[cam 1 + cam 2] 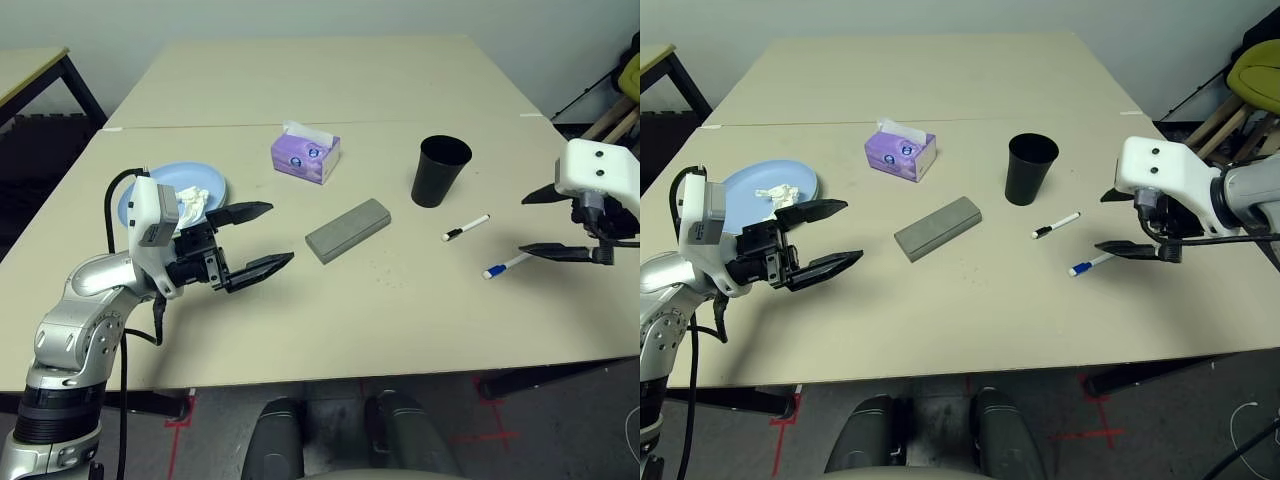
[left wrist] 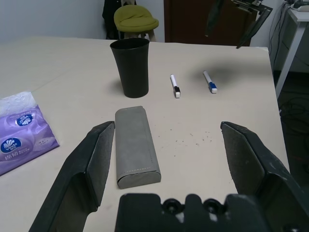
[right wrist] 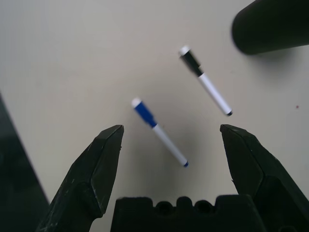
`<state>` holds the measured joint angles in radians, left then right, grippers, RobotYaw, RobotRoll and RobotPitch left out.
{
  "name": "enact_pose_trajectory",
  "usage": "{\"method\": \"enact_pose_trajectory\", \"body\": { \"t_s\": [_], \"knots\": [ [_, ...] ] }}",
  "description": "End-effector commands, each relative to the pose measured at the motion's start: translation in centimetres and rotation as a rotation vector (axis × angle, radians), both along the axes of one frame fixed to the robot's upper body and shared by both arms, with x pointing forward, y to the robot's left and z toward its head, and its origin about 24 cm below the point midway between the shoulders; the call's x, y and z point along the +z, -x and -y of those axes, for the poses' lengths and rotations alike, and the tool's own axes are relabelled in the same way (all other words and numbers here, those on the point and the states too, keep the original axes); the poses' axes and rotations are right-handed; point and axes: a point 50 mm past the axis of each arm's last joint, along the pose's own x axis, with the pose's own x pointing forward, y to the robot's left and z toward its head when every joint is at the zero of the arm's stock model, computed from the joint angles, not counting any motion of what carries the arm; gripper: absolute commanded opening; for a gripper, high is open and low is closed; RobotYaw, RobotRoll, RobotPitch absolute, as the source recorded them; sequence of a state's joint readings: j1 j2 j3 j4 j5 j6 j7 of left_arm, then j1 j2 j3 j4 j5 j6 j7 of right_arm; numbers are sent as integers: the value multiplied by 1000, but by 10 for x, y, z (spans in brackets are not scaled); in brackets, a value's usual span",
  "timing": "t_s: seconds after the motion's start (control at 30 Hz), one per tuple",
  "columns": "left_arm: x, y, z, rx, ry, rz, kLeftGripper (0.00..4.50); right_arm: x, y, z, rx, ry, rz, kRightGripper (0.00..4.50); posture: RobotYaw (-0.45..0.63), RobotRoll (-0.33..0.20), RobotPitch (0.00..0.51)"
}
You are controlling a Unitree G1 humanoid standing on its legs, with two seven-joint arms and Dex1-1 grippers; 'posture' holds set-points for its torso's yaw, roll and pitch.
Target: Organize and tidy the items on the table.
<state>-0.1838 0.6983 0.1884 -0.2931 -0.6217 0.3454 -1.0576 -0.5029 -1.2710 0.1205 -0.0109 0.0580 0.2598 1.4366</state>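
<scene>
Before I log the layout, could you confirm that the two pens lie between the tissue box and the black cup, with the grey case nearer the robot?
Not quite: the two pens lie on the far side of the black cup from the tissue box, toward the robot's right, as the left eye view shows. The grey case is nearer the robot, as you said.

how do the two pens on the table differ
The black-capped pen lies nearer the black cup; the blue-capped pen lies farther out, beneath the open right gripper. Caps differ: black versus blue. Both have white barrels, lie flat, roughly parallel, untouched.
</scene>
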Motion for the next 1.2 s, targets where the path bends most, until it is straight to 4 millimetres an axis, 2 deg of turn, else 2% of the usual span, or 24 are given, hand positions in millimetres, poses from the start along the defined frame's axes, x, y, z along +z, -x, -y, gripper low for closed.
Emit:
{"method": "enact_pose_trajectory", "body": {
  "t_s": [0.03, 0.17, 0.33, 0.5, 0.77, 1.2],
  "knots": [
    [0, -3, -3, 18, -18, 2, 4464, -6, -3, 8, 41, 103, -54, 4500, 23, 0, 102],
    [1, -3, -2, 16, -19, 3, 4464, -10, -19, 6, 156, 236, -67, 4500, 23, 0, 102],
    [2, -3, -1, 17, -20, 4, 4464, -17, -40, -14, 331, 332, -89, 4500, 40, 0, 110],
    [3, -1, 0, 18, -24, 4, 4464, -30, -51, -28, 453, 401, -134, 4500, 62, 0, 108],
    [4, 1, 0, 22, -28, 7, 4464, -50, -48, -37, 561, 450, -192, 4500, 70, 0, 103],
    [3, -1, 1, 8, -33, 5, 4464, -84, -43, -39, 573, 460, -224, 4500, 64, 0, 108]
  ]
}}
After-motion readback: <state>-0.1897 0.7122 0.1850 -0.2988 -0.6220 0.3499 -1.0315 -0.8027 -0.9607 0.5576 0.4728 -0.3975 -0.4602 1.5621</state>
